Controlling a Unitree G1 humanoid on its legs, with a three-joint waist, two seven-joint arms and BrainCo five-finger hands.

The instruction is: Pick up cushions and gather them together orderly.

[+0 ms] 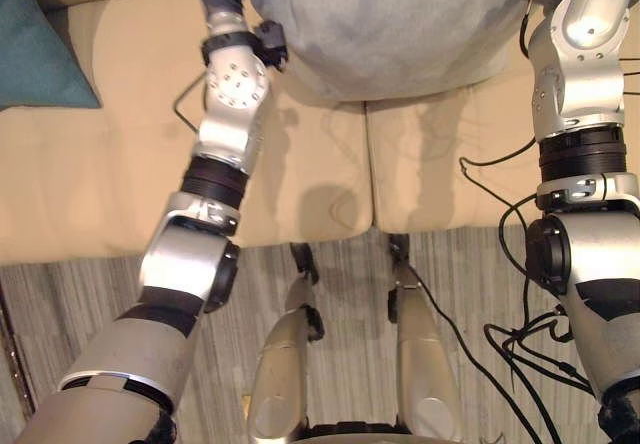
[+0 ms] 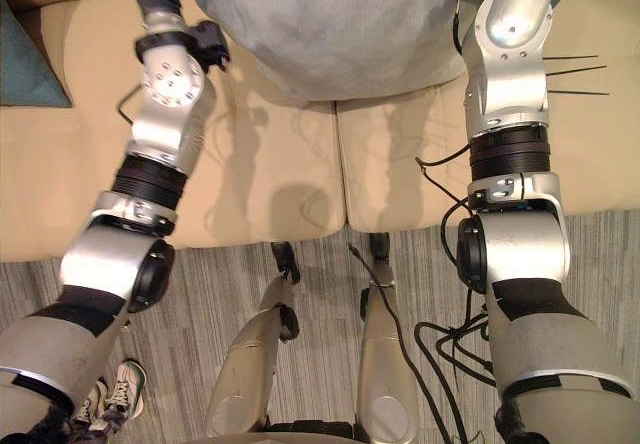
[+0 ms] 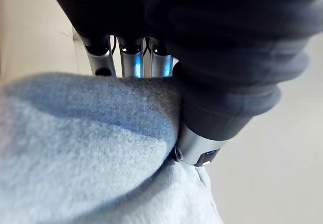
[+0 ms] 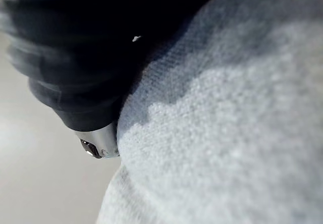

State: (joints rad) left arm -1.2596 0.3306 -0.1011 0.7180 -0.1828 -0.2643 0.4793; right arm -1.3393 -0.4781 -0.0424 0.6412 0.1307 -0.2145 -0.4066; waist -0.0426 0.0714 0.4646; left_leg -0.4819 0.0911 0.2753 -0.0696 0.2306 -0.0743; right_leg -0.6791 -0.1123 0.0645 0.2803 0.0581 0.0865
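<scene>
A beige sofa (image 1: 100, 164) spans the scene, its seat smooth and lightly dimpled and split by a straight seam (image 1: 368, 164) into two broad pads with rounded front edges. In front of the sofa lies a carpet (image 1: 60, 304) of fine grey and white stripes, a flat, short weave. On that carpet, before the sofa's left part, stands a pair of white laced shoes (image 2: 115, 389). The grey cushion (image 1: 390, 24) hangs over the sofa's seat, straddling the seam, with one arm at each of its sides. It is plump and rounded at the lower edge, covered in a soft, nubbly pale grey cloth with a faint blue tinge, and it throws a shadow on the seat below. The left hand (image 3: 217, 72) is clamped on the grey cushion's left edge: its silver fingers (image 3: 132, 65) run down behind a thick fold of the cloth, while its thumb (image 3: 197, 146) presses into the near face, so the fold is pinched between them. The right hand (image 4: 91, 57) lies against the cushion's right side, its dark ribbed cover pushed into the cloth, which bulges round it; whether it grips cannot be told. A teal cushion (image 1: 35, 44), smooth and matt with a sharp corner, leans at the sofa's left end, well apart from the grey one.
</scene>
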